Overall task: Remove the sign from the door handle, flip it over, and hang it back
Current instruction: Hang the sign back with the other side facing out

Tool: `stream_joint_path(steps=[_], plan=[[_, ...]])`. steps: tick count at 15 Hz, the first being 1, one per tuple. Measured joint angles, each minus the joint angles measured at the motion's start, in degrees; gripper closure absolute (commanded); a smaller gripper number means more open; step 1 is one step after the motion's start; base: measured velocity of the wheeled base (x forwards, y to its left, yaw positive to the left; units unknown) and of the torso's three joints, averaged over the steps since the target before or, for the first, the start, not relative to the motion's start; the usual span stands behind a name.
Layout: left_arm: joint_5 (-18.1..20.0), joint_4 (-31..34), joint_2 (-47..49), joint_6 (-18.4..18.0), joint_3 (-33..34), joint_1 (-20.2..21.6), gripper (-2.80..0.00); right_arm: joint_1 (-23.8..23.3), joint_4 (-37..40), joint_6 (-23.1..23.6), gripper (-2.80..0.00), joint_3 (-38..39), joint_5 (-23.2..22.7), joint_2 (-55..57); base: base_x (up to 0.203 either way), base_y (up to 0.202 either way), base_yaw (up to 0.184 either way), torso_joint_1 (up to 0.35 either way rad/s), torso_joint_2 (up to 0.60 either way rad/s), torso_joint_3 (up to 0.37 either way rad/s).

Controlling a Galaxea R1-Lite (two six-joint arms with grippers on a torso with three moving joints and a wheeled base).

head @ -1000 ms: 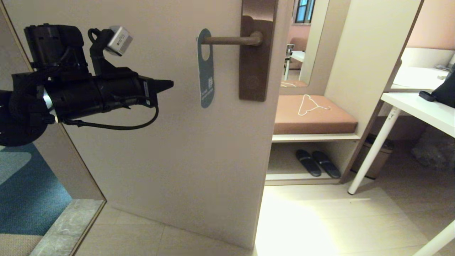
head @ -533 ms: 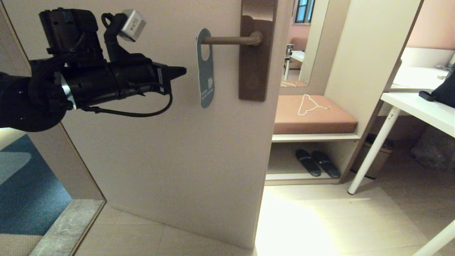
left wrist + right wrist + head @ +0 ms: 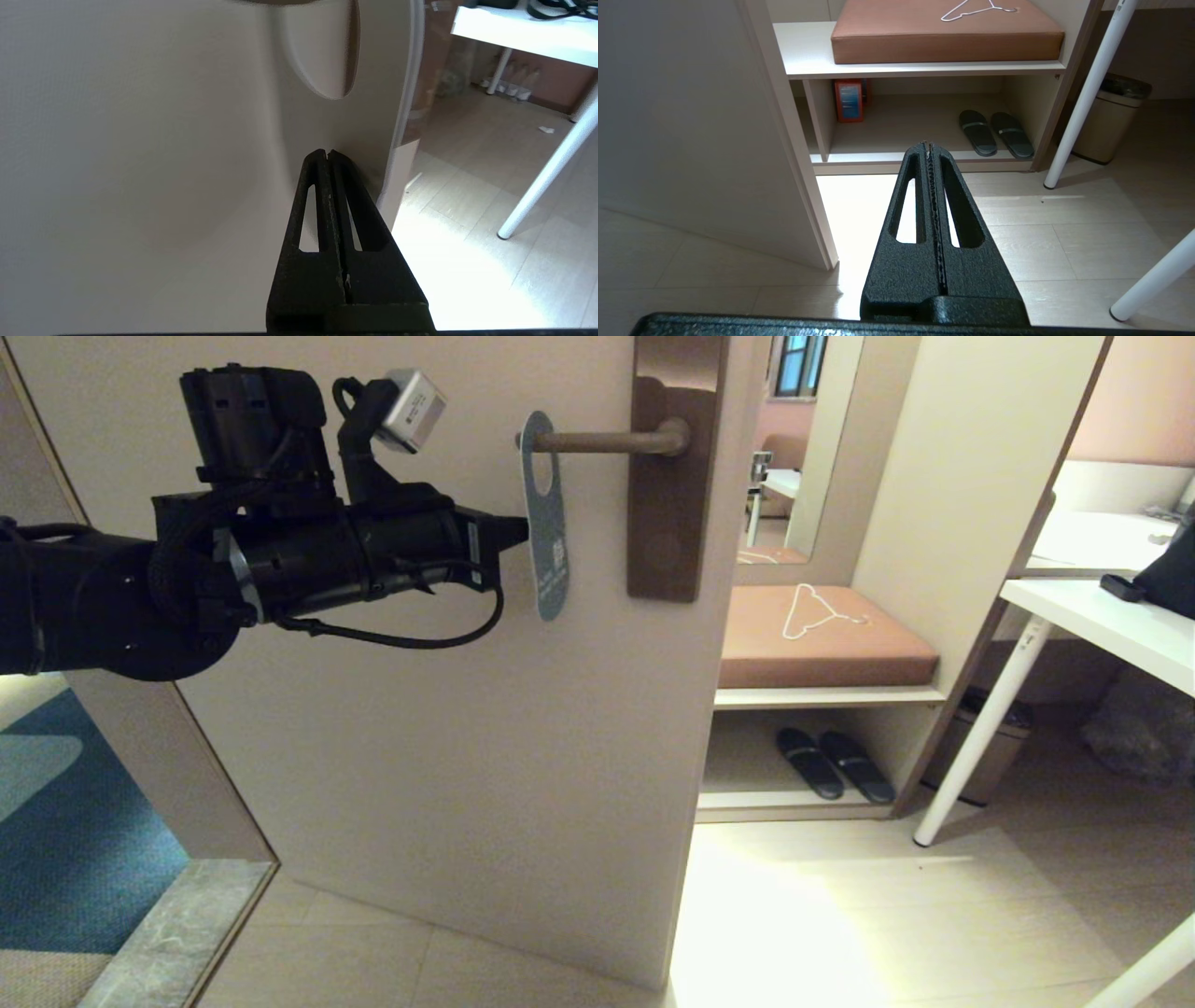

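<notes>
1. Left gripper (image 3: 518, 530), head view: jaws pressed together, tip touching the sign (image 3: 546, 537), which hangs blue side out on the door handle (image 3: 607, 441).
2. Left wrist view: spread your jaws before advancing, then pinch the card's edge.
3. Right gripper (image 3: 928, 147): closed, parked.

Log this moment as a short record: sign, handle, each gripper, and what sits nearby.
sign: blue side showing, hanging by its oval hole on the door handle
left gripper: shut, level, tip at the sign's edge
right gripper: shut, low, pointing at the shelf unit
nearby: white coat hanger on the brown cushion; slippers on the shelf below
</notes>
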State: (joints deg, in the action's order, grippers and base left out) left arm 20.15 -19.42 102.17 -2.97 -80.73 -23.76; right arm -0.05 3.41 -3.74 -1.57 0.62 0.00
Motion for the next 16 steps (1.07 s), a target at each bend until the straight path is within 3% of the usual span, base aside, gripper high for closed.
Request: stream_joint_path(steps=[16], plan=[[-3.36, 0.02, 2.05, -0.08, -3.53, -9.01, 0.0, 0.01, -0.01, -0.02, 0.0, 0.0, -0.01, 0.0, 0.0, 0.0, 0.0, 0.0, 0.0, 0.0]])
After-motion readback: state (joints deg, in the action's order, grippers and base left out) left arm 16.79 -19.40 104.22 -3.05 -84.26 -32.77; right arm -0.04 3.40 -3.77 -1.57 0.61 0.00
